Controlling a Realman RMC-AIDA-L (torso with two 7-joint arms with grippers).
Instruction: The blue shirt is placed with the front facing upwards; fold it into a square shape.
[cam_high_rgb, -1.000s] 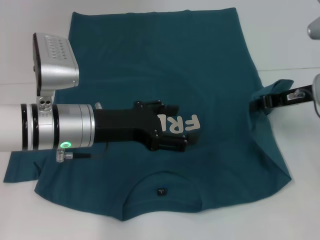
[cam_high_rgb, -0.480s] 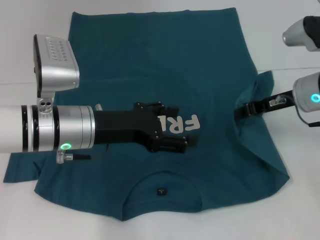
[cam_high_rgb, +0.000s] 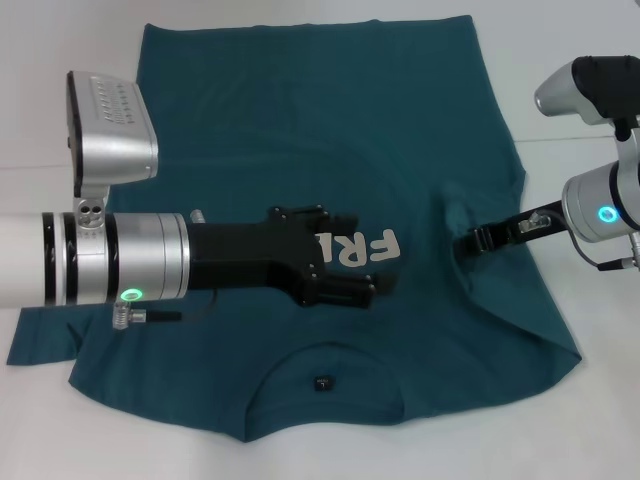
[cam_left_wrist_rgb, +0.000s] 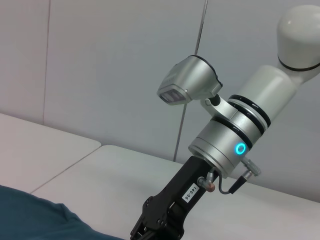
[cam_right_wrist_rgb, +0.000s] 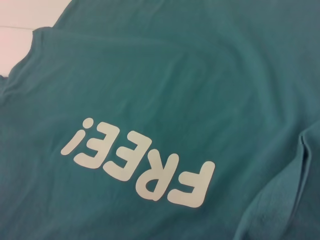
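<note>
The blue shirt (cam_high_rgb: 300, 130) lies flat on the white table, its collar and tag (cam_high_rgb: 323, 381) toward me and cream letters (cam_right_wrist_rgb: 145, 165) on the chest. My left gripper (cam_high_rgb: 375, 285) reaches in from the left and hovers high over the chest, covering part of the lettering. At the shirt's right side, my right gripper (cam_high_rgb: 472, 242) is shut on the right sleeve, which is folded inward over the body. The left sleeve (cam_high_rgb: 40, 335) lies spread out flat. The left wrist view shows the right gripper (cam_left_wrist_rgb: 155, 227) and a corner of the shirt (cam_left_wrist_rgb: 30, 220).
Bare white table (cam_high_rgb: 570, 60) surrounds the shirt, with a seam line running across it. The left arm's silver camera housing (cam_high_rgb: 110, 125) stands above the shirt's left part. A pale panelled wall (cam_left_wrist_rgb: 100, 60) rises behind the table.
My right gripper has moved left toward the chest, dragging the right sleeve in over the shirt's body. The left arm has stayed still.
</note>
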